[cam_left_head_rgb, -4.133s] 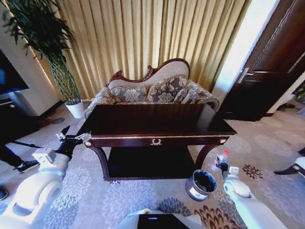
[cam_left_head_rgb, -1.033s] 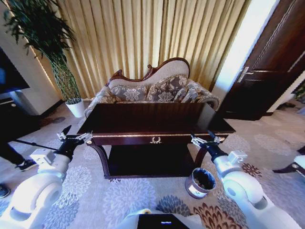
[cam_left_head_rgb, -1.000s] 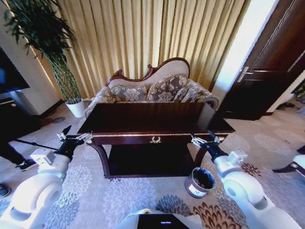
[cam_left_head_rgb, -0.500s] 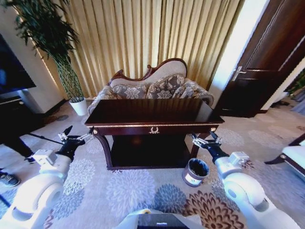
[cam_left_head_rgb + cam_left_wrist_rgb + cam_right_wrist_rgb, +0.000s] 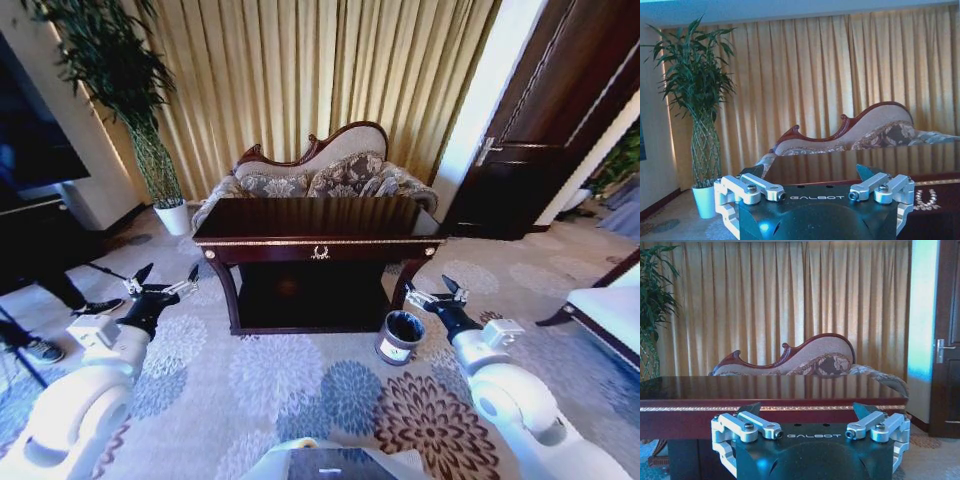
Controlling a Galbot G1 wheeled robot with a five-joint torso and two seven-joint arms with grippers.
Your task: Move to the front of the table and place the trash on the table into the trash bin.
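The dark table sits in the middle of the head view, in front of a sofa and gold curtains, and the trash bin stands on the carpet just beside the table's right front leg, right of centre. The left gripper hangs at the left edge of mid-frame, fingers spread wide and holding nothing. The right gripper hovers just right of the bin, spread wide and empty

Golden curtains, floral sofa, patterned carpet, dark door.
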